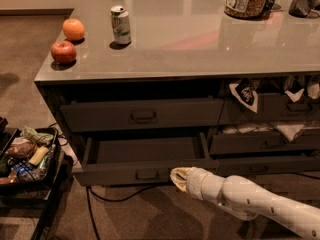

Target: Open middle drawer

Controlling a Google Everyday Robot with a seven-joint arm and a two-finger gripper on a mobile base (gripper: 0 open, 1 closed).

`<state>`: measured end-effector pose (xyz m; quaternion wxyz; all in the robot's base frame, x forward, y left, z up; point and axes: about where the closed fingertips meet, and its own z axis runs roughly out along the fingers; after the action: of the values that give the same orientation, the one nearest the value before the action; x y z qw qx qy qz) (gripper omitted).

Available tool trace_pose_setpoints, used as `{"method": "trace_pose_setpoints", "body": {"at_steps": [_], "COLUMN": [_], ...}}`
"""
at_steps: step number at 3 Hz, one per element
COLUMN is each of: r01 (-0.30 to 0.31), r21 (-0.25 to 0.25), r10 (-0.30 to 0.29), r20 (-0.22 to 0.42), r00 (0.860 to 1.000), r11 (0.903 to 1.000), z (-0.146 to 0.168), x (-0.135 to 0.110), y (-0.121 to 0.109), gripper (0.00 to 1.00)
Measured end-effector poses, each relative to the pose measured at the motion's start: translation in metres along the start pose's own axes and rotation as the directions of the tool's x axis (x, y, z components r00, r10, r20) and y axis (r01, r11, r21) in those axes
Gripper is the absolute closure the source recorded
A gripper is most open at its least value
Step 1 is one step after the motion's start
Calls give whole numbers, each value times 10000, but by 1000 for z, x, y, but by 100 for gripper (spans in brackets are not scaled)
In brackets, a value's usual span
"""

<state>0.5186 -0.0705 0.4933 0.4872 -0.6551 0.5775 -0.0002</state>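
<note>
On the left, the black tray of snack packets [59,159] stands near the drawer's left corner, so my pull should go straight out, not sideways. The wide dark grey metal middle drawer [145,151] sits under the grey counter [200,39], below the taller top drawer [142,115] — it stands partly out, with its dark flat floor showing. Its small loop handle [147,174] is at the centre of the low front. My cream gripper [181,179] is low, just right of that handle and not on it — it is nearly closed. For more travel, I would take the handle at its middle and draw level.
</note>
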Motion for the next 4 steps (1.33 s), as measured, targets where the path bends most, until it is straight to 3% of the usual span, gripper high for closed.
{"method": "trace_pose_setpoints", "body": {"at_steps": [1, 3, 4], "r01": [36, 678, 810], "r21": [68, 330, 299], "r10": [-37, -683, -807], "r20": [147, 147, -121], "r00": [9999, 9976, 9967], "r11": [10000, 9972, 9963], "z": [0, 1, 9], "x": [-3, -6, 4], "y": [-4, -48, -67], "gripper": [100, 100, 100]}}
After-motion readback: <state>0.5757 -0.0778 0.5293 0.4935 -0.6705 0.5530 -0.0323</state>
